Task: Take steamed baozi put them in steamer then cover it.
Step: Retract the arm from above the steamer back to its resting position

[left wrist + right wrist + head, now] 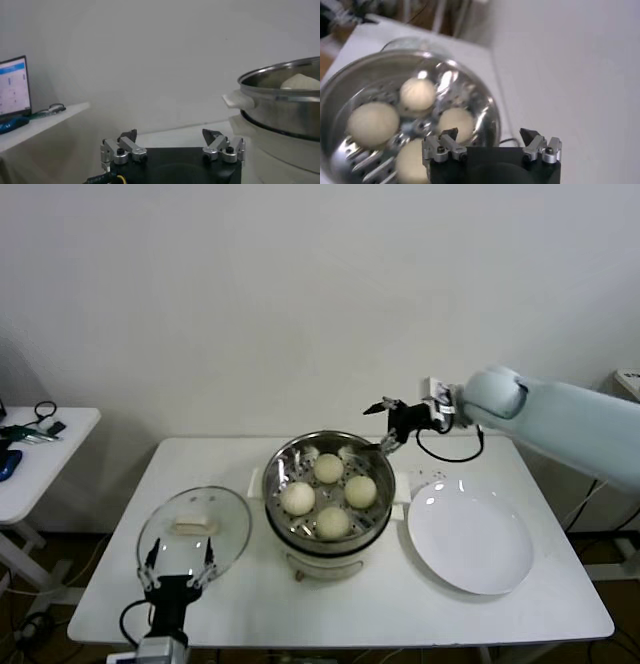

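Note:
Several cream-white baozi (329,468) lie inside the shiny steamer (283,460) at the table's middle; in the right wrist view the baozi (417,93) rest on the perforated floor of the steamer (487,116). The glass cover (232,519) lies flat on the table left of the steamer, its white handle facing up. My left gripper (178,566) stands open and empty at the cover's near edge; the left wrist view shows this gripper (170,136) with the steamer (280,107) off to one side. My right gripper (381,427), open and empty, hangs above the steamer's back right rim.
A bare white plate (470,539) sits right of the steamer. A side table (40,454) with cables and small items stands to the left. The steamer rests on a cream-white pot base (325,564). A wall lies close behind the table.

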Robot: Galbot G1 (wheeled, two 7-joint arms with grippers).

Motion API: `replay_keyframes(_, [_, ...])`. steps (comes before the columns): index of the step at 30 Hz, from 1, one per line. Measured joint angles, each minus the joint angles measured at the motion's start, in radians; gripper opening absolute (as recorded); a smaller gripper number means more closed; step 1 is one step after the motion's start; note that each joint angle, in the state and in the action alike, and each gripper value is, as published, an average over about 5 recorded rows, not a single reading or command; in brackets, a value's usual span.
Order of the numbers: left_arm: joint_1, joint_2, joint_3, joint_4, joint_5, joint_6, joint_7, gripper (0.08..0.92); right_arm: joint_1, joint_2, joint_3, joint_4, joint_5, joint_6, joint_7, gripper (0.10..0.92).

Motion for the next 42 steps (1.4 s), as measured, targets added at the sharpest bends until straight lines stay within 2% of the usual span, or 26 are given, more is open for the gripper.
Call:
replay_keyframes(11, [-0.023, 0.008, -0.016, -0.008, 0.028, 0.027, 0.006, 0.823, -0.539, -0.098, 0.557, 0.105, -0.046, 0.093, 0.218, 0.823])
replay_keyframes(23, [-0.039, 0.033, -0.033, -0.020, 0.152, 0.073, 0.033, 0.823, -1.139, 0.001, 1.187, 0.207, -0.156, 0.079, 0.303, 0.823])
replay_keyframes(32, [-0.045, 0.062, -0.054, 0.018, 0.489, 0.062, 0.023, 0.823, -1.417, 0.132, 1.498, 0.255, -0.246, 0.054, 0.320, 0.823])
replay_keyframes(42, [-0.074, 0.110, -0.043, 0.090, 0.968, 0.060, 0.050, 0.823, -1.588, 0.236, 1.671, 0.271, -0.328, 0.049, 0.316, 0.823])
